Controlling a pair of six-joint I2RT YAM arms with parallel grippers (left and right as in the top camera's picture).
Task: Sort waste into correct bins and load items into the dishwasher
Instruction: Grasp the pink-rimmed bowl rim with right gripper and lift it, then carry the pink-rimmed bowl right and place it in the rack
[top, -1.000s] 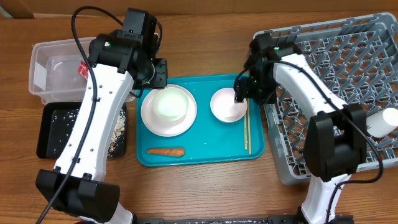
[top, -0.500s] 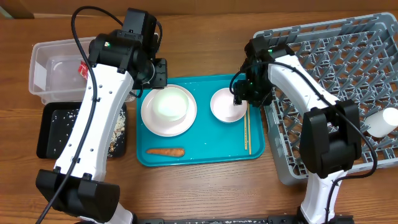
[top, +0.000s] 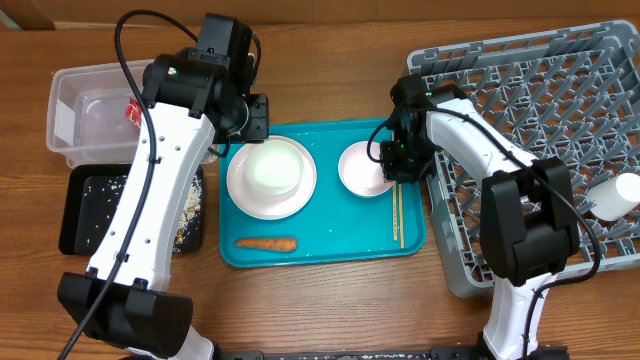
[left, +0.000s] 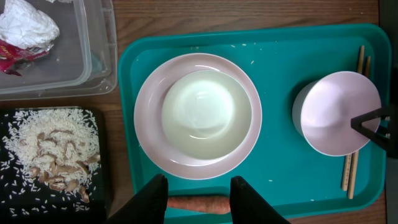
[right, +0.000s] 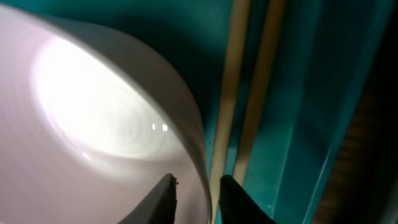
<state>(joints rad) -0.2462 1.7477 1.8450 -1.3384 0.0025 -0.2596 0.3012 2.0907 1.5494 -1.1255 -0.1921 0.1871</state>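
The wooden table (top: 330, 60) carries everything. On its right side stands the grey dish rack (top: 560, 110), the biggest thing here, with a small white cup (top: 620, 195) lying in it at the far right edge. Just beside the rack, in the middle of the table, sits the teal tray (top: 330, 225).

The left arm reaches over the tray's left part. The left gripper (left: 199, 182) hangs above the far edge of the white plate (top: 240, 190), its fingers (left: 155, 199) spread wide and holding nothing. The right arm bends from the rack side toward the tray. The right gripper (right: 198, 180) is set at the right rim of the pale pink bowl (top: 362, 170). Its fingers (right: 163, 198) stand narrow, one inside the rim and one outside, with a sliver of gap on each side, so the rim is not clamped.

At the left of the table are the clear plastic tub (top: 60, 120) and, nearer the robot, the shallow black tray (top: 85, 205), side by side.

The plate lies on the teal tray's left half with a white bowl (top: 273, 166) sitting in it. The pink bowl stands on the tray's right half, apart from the plate. The wooden chopsticks (top: 397, 215) lie together along the tray's right edge, just beside the pink bowl. The orange carrot (top: 266, 242) lies on the tray in front of the plate.

A crumpled white tissue (left: 28, 25) and a red snack wrapper (left: 18, 53) rest in the tub. Rice scraps (left: 50, 143) are heaped in the black tray.
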